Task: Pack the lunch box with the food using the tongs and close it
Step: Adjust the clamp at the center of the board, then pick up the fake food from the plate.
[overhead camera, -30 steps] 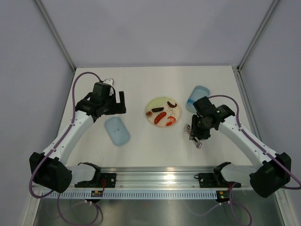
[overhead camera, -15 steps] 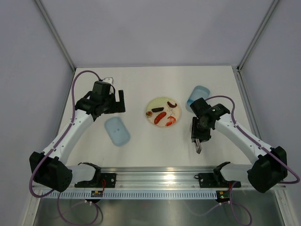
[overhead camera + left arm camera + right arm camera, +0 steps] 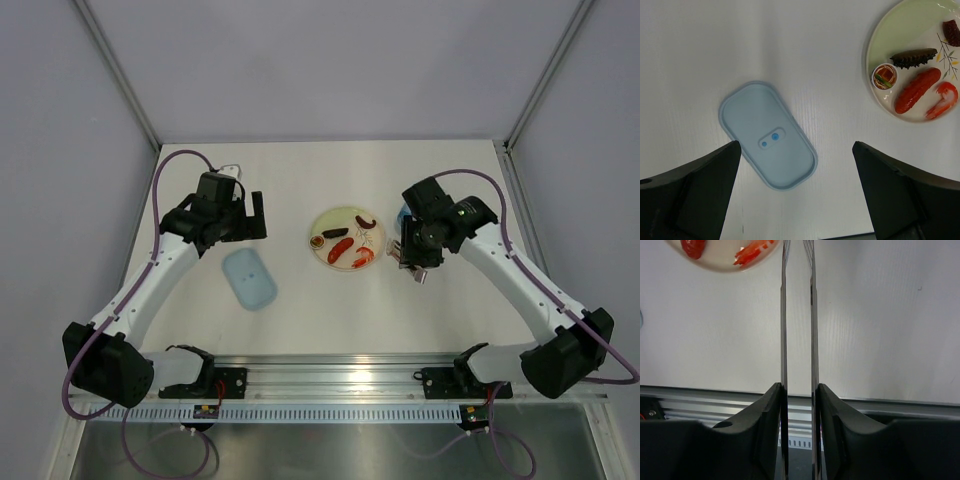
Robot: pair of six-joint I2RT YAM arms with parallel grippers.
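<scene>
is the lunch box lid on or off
Off. The lid lies flat on the table by itself, left of the plate.

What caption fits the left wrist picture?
Open left jaws hang above a flat pale-blue plastic lid, a round pale-yellow plate of toy food alongside.

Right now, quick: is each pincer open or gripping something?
Left pincer: open, holding nothing.
Right pincer: closed on the tongs.
</scene>
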